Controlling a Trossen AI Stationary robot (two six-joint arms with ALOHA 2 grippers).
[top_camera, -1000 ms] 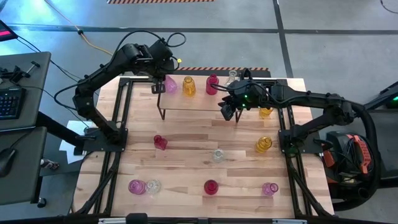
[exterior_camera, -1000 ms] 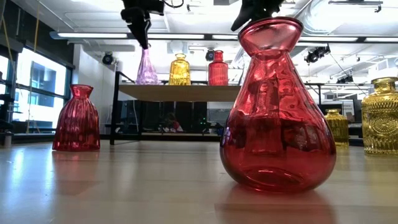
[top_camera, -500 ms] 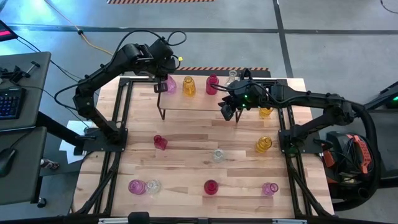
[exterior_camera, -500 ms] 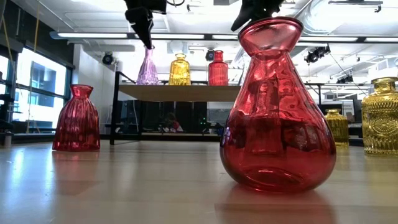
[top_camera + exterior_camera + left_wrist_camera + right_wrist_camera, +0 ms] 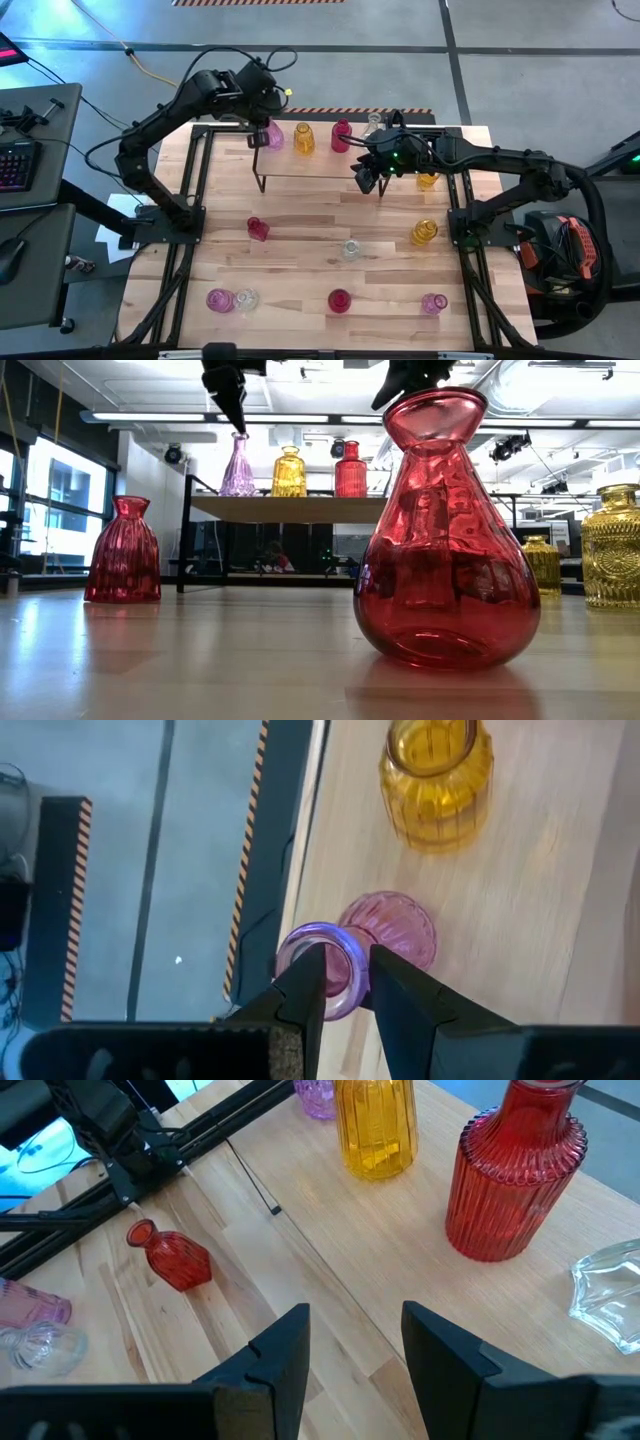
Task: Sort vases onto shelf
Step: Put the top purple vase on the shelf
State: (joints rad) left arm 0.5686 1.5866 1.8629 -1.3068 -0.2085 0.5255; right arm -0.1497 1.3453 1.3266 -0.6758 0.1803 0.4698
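4 vases are seen on the shelf point(image 5: 310, 165); the left gripper point(image 5: 345, 982), jaws slightly apart, straddles the pink vase point(image 5: 385, 925) rim; 8 await on the table point(image 5: 300, 260); the right gripper point(image 5: 355, 1342) hangs parted, empty

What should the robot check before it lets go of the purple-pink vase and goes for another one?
1. Pink vase upright on the shelf: ok, it stands at the shelf's left end.
2. Left tool clear of the vase: not ok, its fingers sit at the vase's rim, one inside the mouth.
3. Room beside it: ok, the yellow vase stands apart from it.
4. Red vase upright on the shelf: ok.
5. Right tool free: ok, open and empty over the shelf.
6. Clear vase upright: cannot tell.
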